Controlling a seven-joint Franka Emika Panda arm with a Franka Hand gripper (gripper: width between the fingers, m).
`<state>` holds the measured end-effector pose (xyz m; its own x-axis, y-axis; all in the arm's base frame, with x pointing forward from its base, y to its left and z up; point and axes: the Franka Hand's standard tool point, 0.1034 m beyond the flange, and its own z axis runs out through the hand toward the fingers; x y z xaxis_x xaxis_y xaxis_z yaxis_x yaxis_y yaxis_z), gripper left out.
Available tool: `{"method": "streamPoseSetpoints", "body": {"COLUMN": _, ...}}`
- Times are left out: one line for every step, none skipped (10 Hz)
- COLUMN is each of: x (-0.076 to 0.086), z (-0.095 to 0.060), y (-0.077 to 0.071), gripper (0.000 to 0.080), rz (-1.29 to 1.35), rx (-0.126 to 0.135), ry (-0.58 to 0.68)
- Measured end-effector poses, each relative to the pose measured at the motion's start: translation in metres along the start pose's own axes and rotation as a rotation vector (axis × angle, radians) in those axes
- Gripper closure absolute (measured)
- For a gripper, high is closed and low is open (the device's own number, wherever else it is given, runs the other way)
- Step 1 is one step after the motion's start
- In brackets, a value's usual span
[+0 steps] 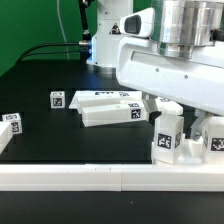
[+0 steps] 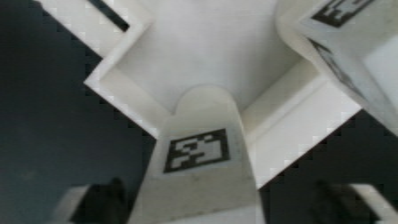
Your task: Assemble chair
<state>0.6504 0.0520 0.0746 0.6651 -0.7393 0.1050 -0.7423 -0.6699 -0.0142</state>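
Observation:
The chair lies in white tagged parts. In the wrist view a tapered white post (image 2: 199,150) with a square tag runs between my fingers; wider white chair pieces (image 2: 196,50) spread behind it. My gripper (image 2: 217,208) straddles this post with its jaws apart; a dark gap shows on one side. In the exterior view the gripper (image 1: 183,120) hangs low at the right, over two upright tagged pieces (image 1: 166,140) (image 1: 212,140). A boxy tagged part (image 1: 110,106) lies mid-table. A small tagged block (image 1: 57,99) and another tagged part (image 1: 10,122) lie at the exterior view's left.
A long plain white rail (image 1: 100,177) runs along the front of the black table, just before the upright pieces. The arm's base (image 1: 105,35) stands at the back, with cables beside it.

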Motion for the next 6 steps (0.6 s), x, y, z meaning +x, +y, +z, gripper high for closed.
{"method": "streamPoseSetpoints", "body": {"x": -0.0003, "z": 0.0002, "y": -0.0001, "gripper": 0.0451, "rz": 0.059, "rx": 0.000, "ry": -0.001}}
{"method": "streamPoseSetpoints", "body": {"x": -0.0004, "z": 0.0004, "y": -0.0001, "gripper": 0.0517, "rz": 0.152, "rx": 0.000, "ry": -0.001}}
{"method": "streamPoseSetpoints", "body": {"x": -0.0002, "z": 0.0006, "y": 0.0002, "gripper": 0.0517, "rz": 0.223, "rx": 0.000, "ry": -0.001}}
{"method": "streamPoseSetpoints", "body": {"x": 0.0014, "z": 0.0012, "y": 0.0014, "gripper": 0.0517, "rz": 0.341, "rx": -0.001, "ry": 0.001}}
{"method": "streamPoseSetpoints", "body": {"x": 0.0037, "z": 0.0017, "y": 0.0031, "gripper": 0.0517, "rz": 0.486, "rx": 0.003, "ry": -0.007}}
{"method": "streamPoseSetpoints", "body": {"x": 0.0046, "z": 0.0018, "y": 0.0035, "gripper": 0.0517, "rz": 0.662, "rx": 0.014, "ry": -0.025}}
